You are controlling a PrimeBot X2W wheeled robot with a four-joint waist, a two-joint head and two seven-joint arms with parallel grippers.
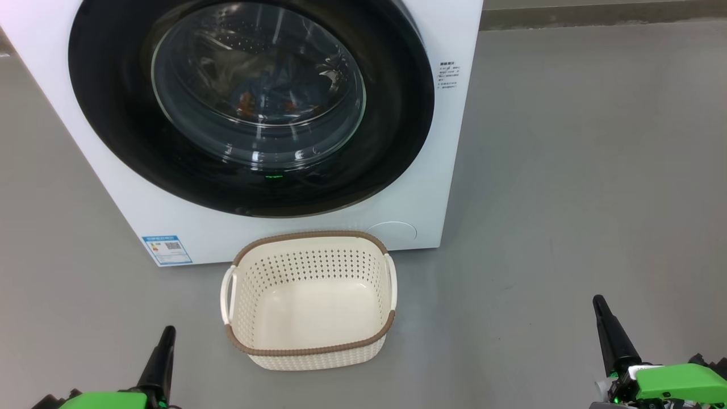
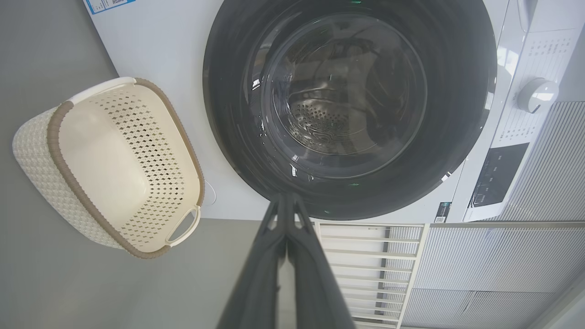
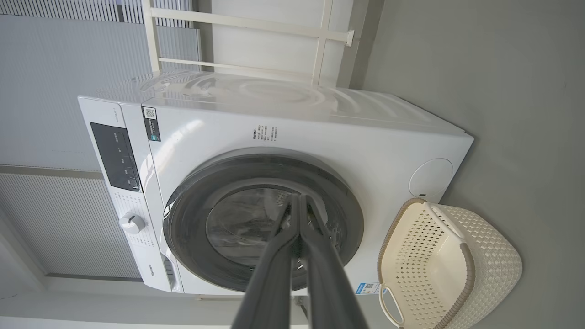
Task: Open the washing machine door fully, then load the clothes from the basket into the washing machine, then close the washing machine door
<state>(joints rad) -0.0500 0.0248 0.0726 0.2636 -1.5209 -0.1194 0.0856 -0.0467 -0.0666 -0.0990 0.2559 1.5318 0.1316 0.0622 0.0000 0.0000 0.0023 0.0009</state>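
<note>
Grey floor (image 1: 568, 170) carries every item inspected. Positions are given from the basket (image 1: 312, 234).

1. Left of the basket, on its near side and well apart from it: the left gripper (image 1: 168, 332). Its fingers (image 2: 269, 256) are pressed together and hold nothing.
2. Left of the basket's far rim: a blue label sticker (image 1: 167, 250) on the lower front of the washing machine (image 1: 199, 238).
3. Directly behind the basket: the washing machine itself, with the basket's far rim just beside its white front (contact cannot be told).
4. Above and behind the basket: the washing machine door (image 1: 255, 147), lying flush against the machine front, shut.
5. Behind the door glass: the clothes (image 1: 245, 105), seen as blue fabric with orange patches inside the perforated drum.
6. The basket stands upright on the floor.
7. Right of the basket, well apart and on its near side: the right gripper (image 1: 597, 301), fingers (image 3: 320, 274) likewise together, nothing held.
</note>
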